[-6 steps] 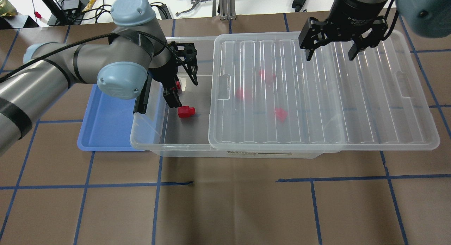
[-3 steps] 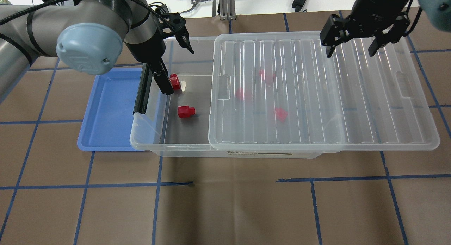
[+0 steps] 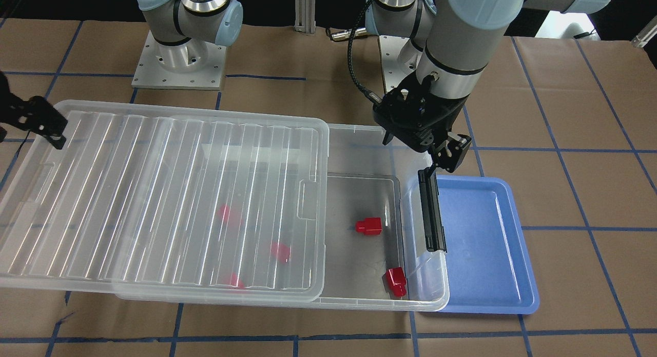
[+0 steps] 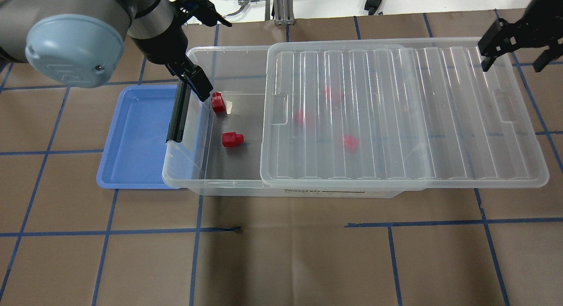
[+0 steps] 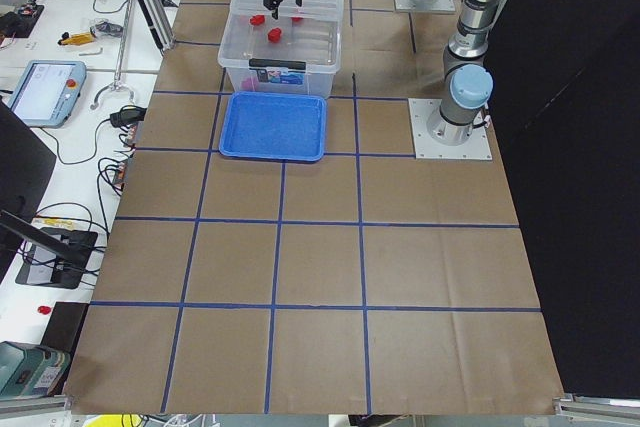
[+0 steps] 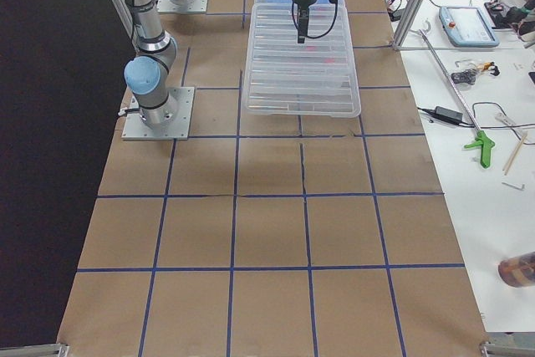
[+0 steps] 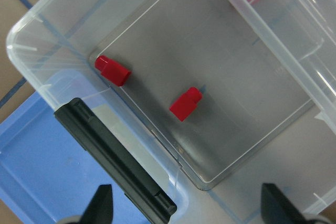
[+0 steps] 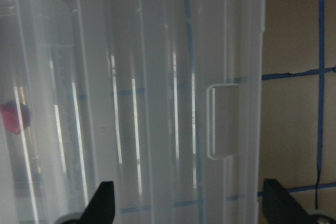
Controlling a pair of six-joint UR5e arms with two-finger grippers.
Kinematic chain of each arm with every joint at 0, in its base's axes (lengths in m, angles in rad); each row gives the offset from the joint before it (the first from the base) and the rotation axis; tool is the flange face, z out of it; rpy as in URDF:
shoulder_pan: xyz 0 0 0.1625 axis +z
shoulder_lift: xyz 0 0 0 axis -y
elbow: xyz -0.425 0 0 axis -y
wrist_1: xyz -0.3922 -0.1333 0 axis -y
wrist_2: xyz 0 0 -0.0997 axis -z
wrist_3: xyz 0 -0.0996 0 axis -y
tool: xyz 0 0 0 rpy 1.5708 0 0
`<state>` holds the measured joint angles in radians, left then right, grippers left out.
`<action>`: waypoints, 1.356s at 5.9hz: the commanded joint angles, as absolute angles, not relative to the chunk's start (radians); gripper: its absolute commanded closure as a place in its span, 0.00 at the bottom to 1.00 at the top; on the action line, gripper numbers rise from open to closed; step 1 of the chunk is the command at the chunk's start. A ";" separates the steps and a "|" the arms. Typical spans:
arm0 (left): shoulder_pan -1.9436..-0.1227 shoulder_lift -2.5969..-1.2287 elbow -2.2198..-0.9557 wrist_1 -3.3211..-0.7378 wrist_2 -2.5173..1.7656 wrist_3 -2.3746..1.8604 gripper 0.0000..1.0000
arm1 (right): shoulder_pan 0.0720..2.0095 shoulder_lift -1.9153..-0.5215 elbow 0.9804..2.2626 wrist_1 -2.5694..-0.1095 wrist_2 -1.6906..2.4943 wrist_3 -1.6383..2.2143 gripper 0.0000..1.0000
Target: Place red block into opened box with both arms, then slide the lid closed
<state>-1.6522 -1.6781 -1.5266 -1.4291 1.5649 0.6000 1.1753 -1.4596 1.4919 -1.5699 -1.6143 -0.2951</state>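
Note:
Two red blocks (image 4: 217,102) (image 4: 232,139) lie on the floor of the box (image 4: 184,167) in its uncovered left end; the wrist view also shows these blocks (image 7: 112,70) (image 7: 186,104). Three more red blocks (image 4: 350,143) show dimly under the lid (image 4: 396,112). The lid sits shifted right and overhangs the box's right end. My left gripper (image 4: 215,60) hangs open and empty above the box's far left corner. My right gripper (image 4: 512,68) is open and empty over the lid's far right edge, near the tab recess (image 8: 223,121).
A blue tray (image 4: 136,134) lies against the box's left end, partly under it. The black latch bar (image 4: 177,117) runs along that end. Cables and tools lie on the white bench (image 4: 316,0) beyond the table's far edge.
My left gripper has risen out of the box and pulled back to the far left, leaving a red block by the box's left wall. My right gripper has moved right along the lid.

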 commanded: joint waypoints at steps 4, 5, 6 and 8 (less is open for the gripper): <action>-1.585 -1.614 -1.525 -1.462 1.589 0.162 0.02 | 0.957 -1.316 1.499 -1.709 -1.707 -0.500 0.00; -1.577 -1.611 -1.526 -1.480 1.589 0.158 0.02 | 0.956 -1.310 1.535 -1.729 -1.703 -0.491 0.00; -1.577 -1.611 -1.525 -1.480 1.586 0.158 0.02 | 0.956 -1.313 1.598 -1.800 -1.703 -0.488 0.00; -1.577 -1.611 -1.525 -1.480 1.583 0.155 0.02 | 0.960 -1.333 1.640 -1.813 -1.692 -0.479 0.00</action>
